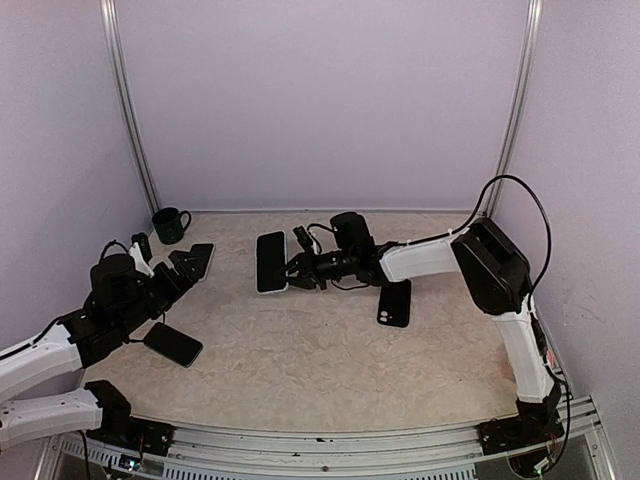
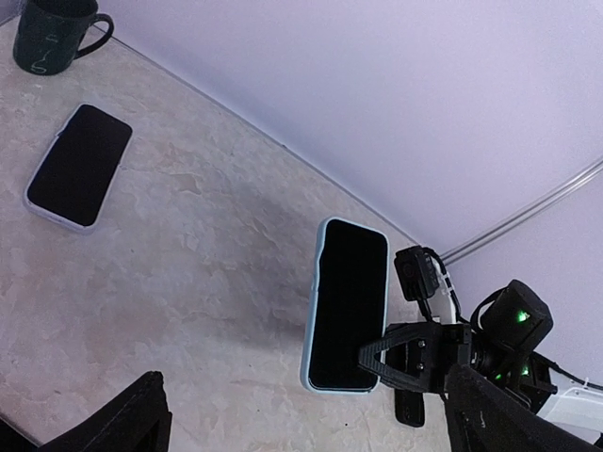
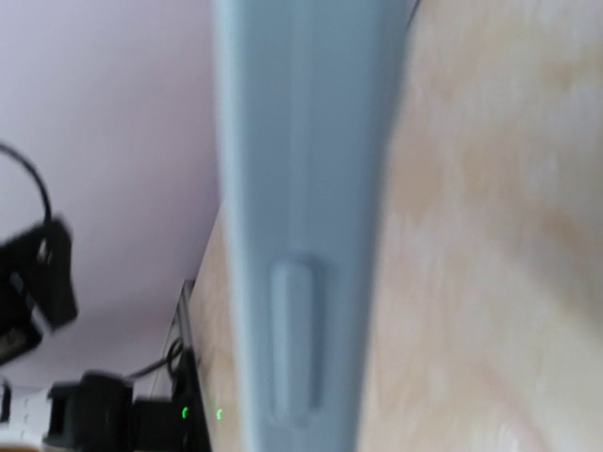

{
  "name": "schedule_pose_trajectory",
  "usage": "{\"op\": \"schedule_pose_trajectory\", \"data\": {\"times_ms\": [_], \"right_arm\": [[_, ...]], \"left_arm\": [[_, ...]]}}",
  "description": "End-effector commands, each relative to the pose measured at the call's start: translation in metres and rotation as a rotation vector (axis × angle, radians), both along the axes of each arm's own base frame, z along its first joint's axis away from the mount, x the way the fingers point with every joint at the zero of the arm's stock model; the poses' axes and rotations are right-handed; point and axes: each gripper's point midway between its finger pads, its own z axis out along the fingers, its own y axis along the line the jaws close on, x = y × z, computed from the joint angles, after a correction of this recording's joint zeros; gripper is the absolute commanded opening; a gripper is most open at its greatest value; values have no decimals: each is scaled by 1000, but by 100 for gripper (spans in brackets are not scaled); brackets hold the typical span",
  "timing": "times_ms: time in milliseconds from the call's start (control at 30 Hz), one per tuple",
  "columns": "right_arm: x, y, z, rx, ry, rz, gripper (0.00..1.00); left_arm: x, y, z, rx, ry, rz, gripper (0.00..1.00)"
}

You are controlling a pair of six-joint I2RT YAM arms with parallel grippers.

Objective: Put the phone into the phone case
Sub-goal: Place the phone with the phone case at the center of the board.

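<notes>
At worktop [image 1: 330, 360] centre, the cased phone [image 1: 271, 262] is held up above the table, long axis running away from the arm bases. The right end effector [image 1: 298, 271] meets its right long edge near the near corner; it is clamped. The left end effector [image 1: 188, 265] is spread open, empty and farther off

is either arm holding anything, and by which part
The right gripper pinches the black-screened phone in its light blue case by one long side edge, near its end. The left gripper is open and holds nothing.
</notes>
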Motion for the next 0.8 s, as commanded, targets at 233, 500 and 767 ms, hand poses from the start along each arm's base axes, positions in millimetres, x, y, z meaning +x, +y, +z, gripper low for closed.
{"op": "schedule_pose_trajectory", "data": {"times_ms": [233, 500, 767], "right_arm": [[49, 56, -21, 7, -15, -75, 0], [64, 63, -45, -11, 5, -123, 1], [61, 60, -58, -47, 21, -124, 22]], "left_arm": [[-7, 26, -28, 8, 88, 118, 99], [-11, 34, -28, 6, 86, 148, 99], [-8, 36, -33, 13, 99, 169, 99]]}}
